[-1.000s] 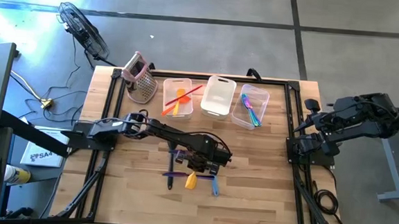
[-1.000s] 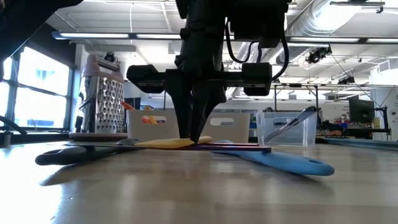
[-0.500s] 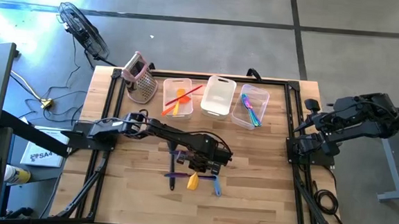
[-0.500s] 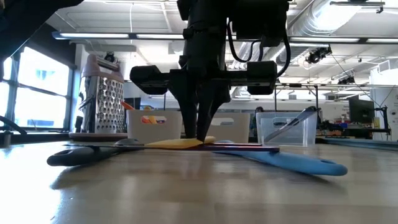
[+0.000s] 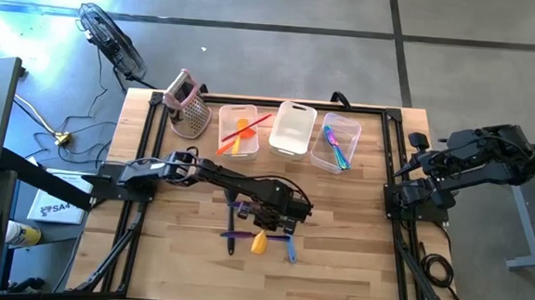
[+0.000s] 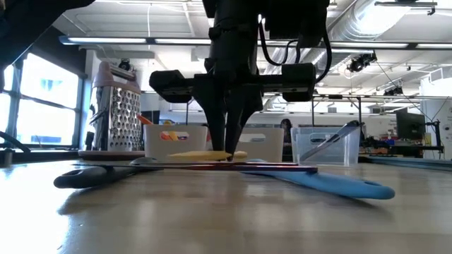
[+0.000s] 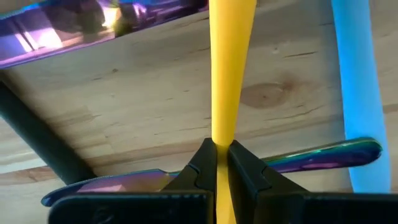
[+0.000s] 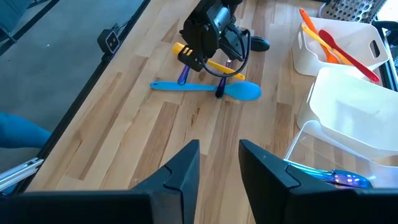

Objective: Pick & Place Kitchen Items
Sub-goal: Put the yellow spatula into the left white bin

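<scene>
Near the table's middle lie several slim utensils: a yellow one (image 5: 258,243), a blue one (image 5: 288,250), a shiny purple one (image 5: 236,234) and a dark one (image 6: 92,176). My left gripper (image 6: 228,156) points down over them and is shut on the yellow utensil (image 6: 201,154). My right gripper (image 8: 219,146) waits folded back at the table's right edge, open with nothing between its fingers. My left gripper pinches the yellow utensil's narrow handle (image 7: 222,149) between its two fingers, coming from above and lying across it. The utensil (image 7: 230,62) sits about level, just above the other utensils. I cannot tell whether its wide end still rests on them.
Three bins stand along the far edge: the left one (image 5: 224,133) holds orange and red utensils, the middle one (image 5: 293,128) shows nothing inside, and the right one (image 5: 322,146) holds shiny utensils. A metal grater (image 5: 189,106) stands at the far left. Bare wood lies toward the near edge.
My left gripper, still shut, has risen slightly, and the yellow utensil has come up off the table with it. Before that, the utensils under it slid a little toward the table's right edge.
</scene>
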